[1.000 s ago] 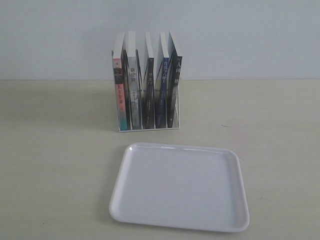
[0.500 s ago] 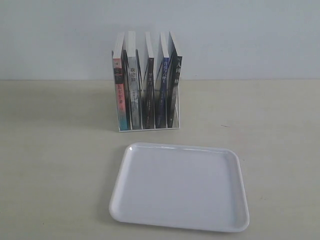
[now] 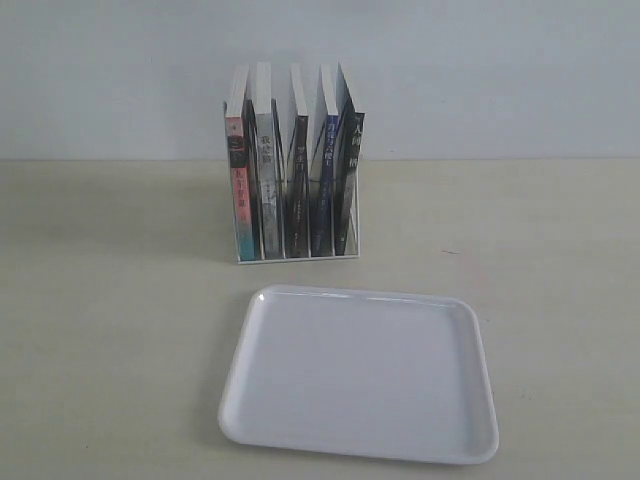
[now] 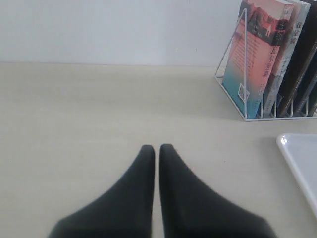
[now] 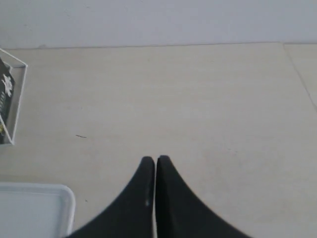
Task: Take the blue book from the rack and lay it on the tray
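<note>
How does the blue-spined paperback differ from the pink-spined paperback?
In the exterior view the blue-spined paperback stands fourth from the left, the pink-spined paperback leftmost. The blue spine is dark; the pink one fades to teal at its foot. Both stand spine-out in the white wire rack.

blue book [image 3: 327,170]: blue spine, white characters | tray [image 3: 360,385]: white | rack [image 3: 296,258]: white

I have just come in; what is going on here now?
Nothing is being handled yet. The blue book stands in the rack among four other books, and the tray lies bare in front of it. The left gripper and the right gripper are over the table, jaws shut, holding nothing.
</note>
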